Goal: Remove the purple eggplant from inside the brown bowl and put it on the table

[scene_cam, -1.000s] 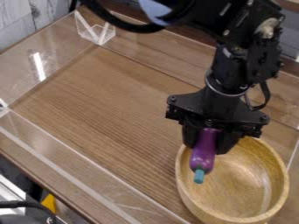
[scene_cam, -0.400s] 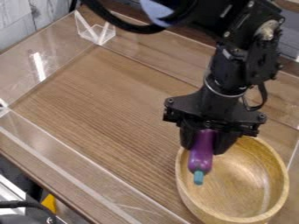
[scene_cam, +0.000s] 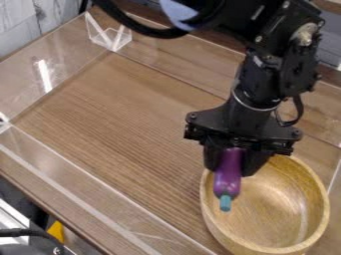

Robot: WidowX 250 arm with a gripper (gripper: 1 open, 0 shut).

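Note:
The purple eggplant (scene_cam: 230, 177) hangs nearly upright over the left inner edge of the brown bowl (scene_cam: 304, 231), its teal stem tip pointing down just above the bowl's floor. My gripper (scene_cam: 237, 162) points straight down and is shut on the eggplant's upper end, with a black finger on either side of it. The top of the eggplant is hidden between the fingers. The bowl stands at the near right corner of the table (scene_cam: 120, 120).
Low clear acrylic walls (scene_cam: 47, 65) run along the table's left and near sides. A small clear bracket (scene_cam: 110, 38) stands at the back left. Bare wood-grain tabletop stretches left of the bowl. My black arm (scene_cam: 280, 60) rises above the bowl.

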